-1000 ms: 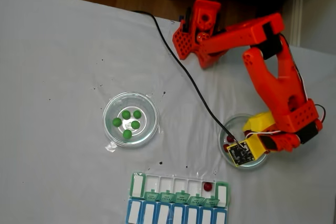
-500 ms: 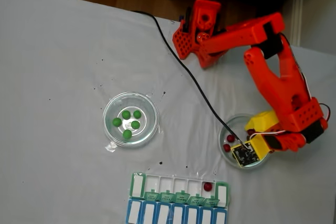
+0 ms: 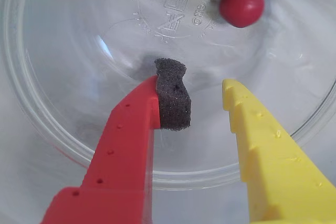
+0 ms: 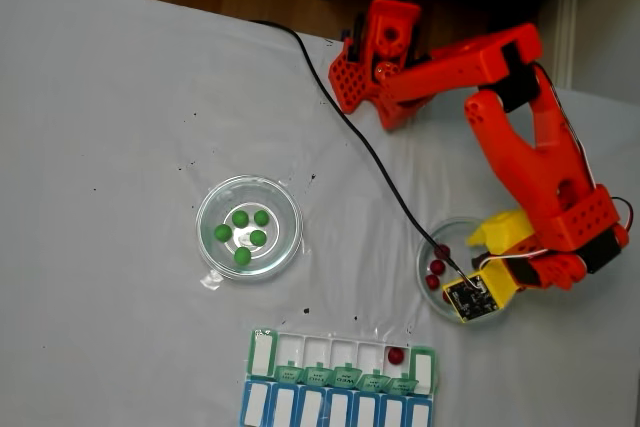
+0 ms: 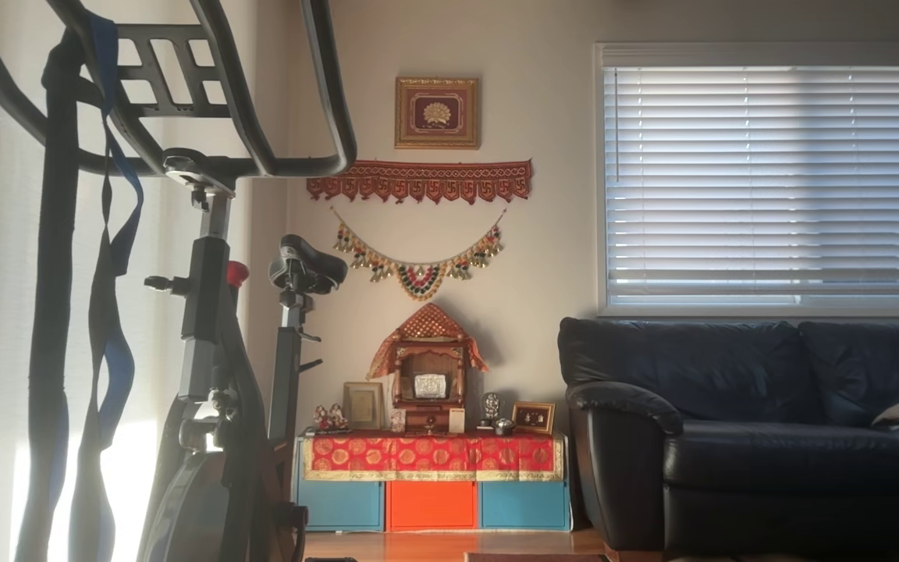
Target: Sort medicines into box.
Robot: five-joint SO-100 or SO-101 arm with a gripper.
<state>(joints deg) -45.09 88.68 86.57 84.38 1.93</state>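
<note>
In the wrist view my gripper (image 3: 202, 95) is open low inside a clear round dish (image 3: 63, 129), with nothing between the red foam-padded finger (image 3: 173, 98) and the yellow finger (image 3: 252, 129). Three dark red medicines (image 3: 241, 4) lie just ahead of the tips. The fixed view shows the gripper (image 4: 470, 259) over the right dish (image 4: 428, 292), with red medicines (image 4: 437, 266) at the dish's left side. Several green medicines (image 4: 241, 218) lie in the left dish (image 4: 288, 209). The green-lidded box (image 4: 340, 352) at the front has one red medicine (image 4: 396, 355) in a compartment near its right end.
A blue-lidded organizer row (image 4: 335, 409) lies right against the box's front. A black cable (image 4: 350, 137) runs across the white table from its back edge to the wrist. The other view shows a room with an exercise bike (image 5: 207, 312) and a sofa (image 5: 754, 437).
The gripper has drifted slightly right inside the right dish, uncovering more red medicines at the dish's left side. Nothing has been picked up.
</note>
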